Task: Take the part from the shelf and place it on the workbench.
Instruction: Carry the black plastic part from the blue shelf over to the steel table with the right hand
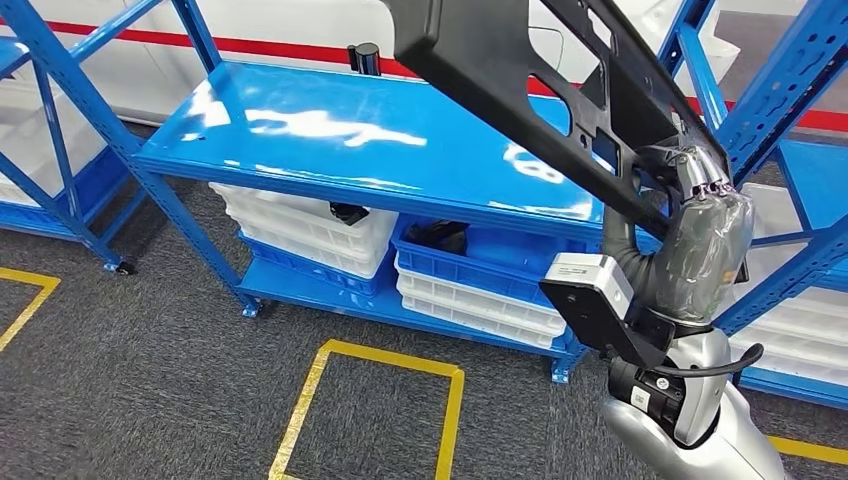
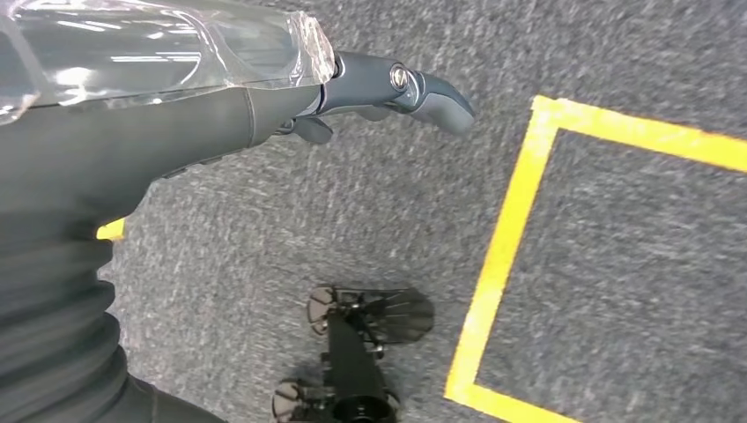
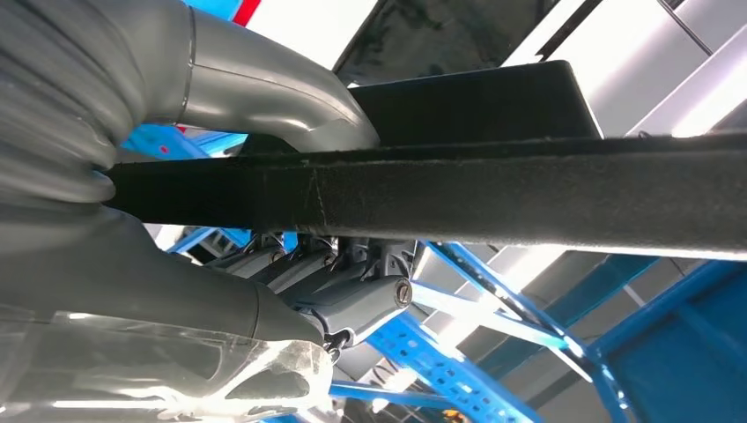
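Note:
A long black plastic part (image 1: 520, 75) with cut-outs hangs in the air above the blue shelf, slanting from the upper middle down to the right. My right hand (image 1: 690, 180) grips its lower end; in the right wrist view the thumb (image 3: 264, 88) lies on one side of the part's black edge (image 3: 493, 189) and the fingers (image 3: 352, 295) curl on the other. My left hand (image 2: 388, 92) hangs over the grey carpet with nothing in it, its fingers loosely curled.
The blue shelf's top board (image 1: 350, 135) is bare; a small black cylinder (image 1: 364, 57) stands behind its back edge. White and blue bins (image 1: 470, 290) fill the lower level. Blue uprights (image 1: 770, 90) stand close to the right. Yellow floor markings (image 1: 370, 400) frame the carpet in front.

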